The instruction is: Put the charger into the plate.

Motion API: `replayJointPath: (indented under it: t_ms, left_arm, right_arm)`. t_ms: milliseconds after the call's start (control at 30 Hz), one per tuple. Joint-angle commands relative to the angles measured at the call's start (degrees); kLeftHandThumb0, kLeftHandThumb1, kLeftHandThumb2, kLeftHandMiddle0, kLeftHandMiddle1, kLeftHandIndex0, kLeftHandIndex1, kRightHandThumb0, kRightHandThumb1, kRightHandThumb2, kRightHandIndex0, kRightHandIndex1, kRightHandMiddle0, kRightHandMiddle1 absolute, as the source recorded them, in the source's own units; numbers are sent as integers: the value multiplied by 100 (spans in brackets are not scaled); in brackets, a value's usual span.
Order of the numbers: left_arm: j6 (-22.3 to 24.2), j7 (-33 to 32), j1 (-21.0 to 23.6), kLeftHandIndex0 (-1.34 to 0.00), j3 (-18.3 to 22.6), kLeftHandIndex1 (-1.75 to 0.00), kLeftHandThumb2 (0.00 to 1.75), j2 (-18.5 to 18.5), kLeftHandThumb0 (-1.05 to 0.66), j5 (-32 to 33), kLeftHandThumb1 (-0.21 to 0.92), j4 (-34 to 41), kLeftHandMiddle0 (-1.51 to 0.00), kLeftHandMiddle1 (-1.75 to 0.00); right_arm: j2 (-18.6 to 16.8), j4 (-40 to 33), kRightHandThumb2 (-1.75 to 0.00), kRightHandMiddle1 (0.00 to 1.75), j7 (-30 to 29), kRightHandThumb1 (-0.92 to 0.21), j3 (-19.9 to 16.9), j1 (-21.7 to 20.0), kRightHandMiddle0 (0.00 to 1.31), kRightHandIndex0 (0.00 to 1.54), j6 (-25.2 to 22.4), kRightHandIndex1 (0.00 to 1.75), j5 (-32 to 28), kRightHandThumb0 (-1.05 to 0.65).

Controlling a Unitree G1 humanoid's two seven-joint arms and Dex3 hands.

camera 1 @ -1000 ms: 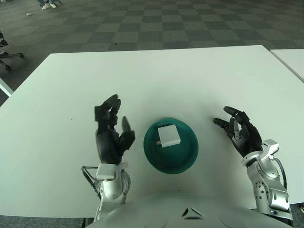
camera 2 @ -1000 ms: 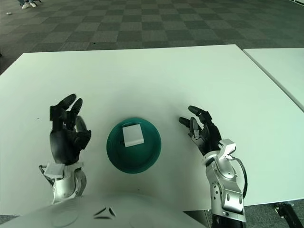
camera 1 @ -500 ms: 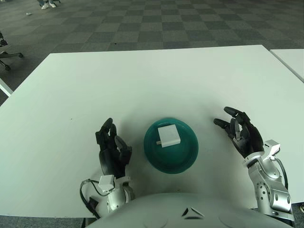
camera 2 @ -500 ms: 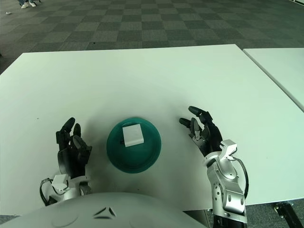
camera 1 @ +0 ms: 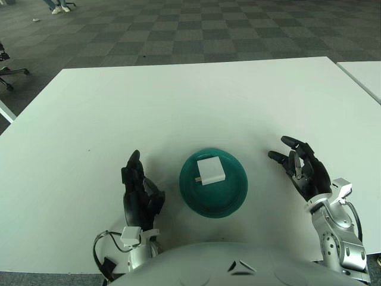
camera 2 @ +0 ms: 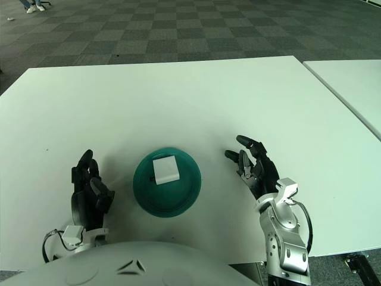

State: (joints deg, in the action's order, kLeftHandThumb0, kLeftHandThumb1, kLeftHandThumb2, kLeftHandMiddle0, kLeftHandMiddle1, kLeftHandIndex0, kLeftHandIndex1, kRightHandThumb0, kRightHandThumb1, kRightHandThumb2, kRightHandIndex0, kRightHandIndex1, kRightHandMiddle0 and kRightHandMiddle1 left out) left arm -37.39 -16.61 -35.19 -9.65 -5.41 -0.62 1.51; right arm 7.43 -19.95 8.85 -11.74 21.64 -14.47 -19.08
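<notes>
A white square charger (camera 1: 211, 171) lies inside the round green plate (camera 1: 231, 199) at the near middle of the white table. My left hand (camera 1: 139, 192) is to the left of the plate, near the table's front edge, fingers relaxed and holding nothing. My right hand (camera 1: 300, 168) is to the right of the plate, fingers spread and empty. Neither hand touches the plate or the charger.
The white table (camera 1: 178, 101) stretches far beyond the plate. A second white table (camera 1: 364, 74) stands at the right. Checkered carpet floor (camera 1: 190, 30) lies behind, with a chair base (camera 1: 6, 65) at the far left.
My left hand has drawn back toward my body and sunk lower beside the plate. The right hand, plate and charger have stayed put.
</notes>
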Motion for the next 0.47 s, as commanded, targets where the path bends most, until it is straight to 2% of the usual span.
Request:
replayJointPath:
  t_ms: [0, 33, 67, 100, 133, 233, 333, 433]
  left_arm:
    - [280, 207, -217, 0, 189, -61, 103, 166, -96, 23, 92, -217, -21, -3]
    - [272, 294, -229, 0, 211, -63, 104, 212, -96, 43, 92, -237, -22, -4]
    - [265, 356, -236, 0, 227, -64, 104, 234, -97, 57, 92, -251, -22, -4]
    - [250, 420, -248, 0, 239, -65, 105, 265, -97, 83, 92, -267, -23, -4]
    - [240, 457, -256, 0, 246, -66, 105, 280, -97, 101, 92, -275, -24, -4]
    - [204, 639, -282, 0, 229, -67, 106, 373, -97, 222, 92, -299, -24, -3]
    - [118, 801, -300, 0, 189, -67, 107, 428, -98, 274, 92, -338, -23, -2]
    - [36, 852, -320, 0, 176, -65, 108, 414, -99, 219, 92, -358, -21, -1]
  right_arm:
    - [-75, 160, -62, 98, 17, -82, 279, 171, 0, 24, 281, 77, 322, -60]
    - [-55, 821, -61, 92, 7, -84, 835, 254, 0, 22, 1388, 70, 1085, -62]
    - [-38, 1316, -63, 83, -6, -86, 1237, 309, 0, 18, 2204, 63, 1643, -65]
    - [-11, 1794, -66, 68, -19, -88, 1471, 292, 0, 16, 2874, 45, 2026, -68]
    - [7, 2073, -68, 59, -38, -90, 1555, 257, 0, 15, 3227, 31, 2198, -71]
    - [71, 2683, -71, 48, -201, -91, 1562, 98, 0, 15, 3942, 14, 2491, -75]
    - [150, 3306, -74, 45, -570, -92, 1607, -39, 0, 15, 4671, 7, 2948, -80]
    - [150, 3571, -77, 43, -1066, -92, 1687, -134, 0, 15, 5172, 5, 3501, -83]
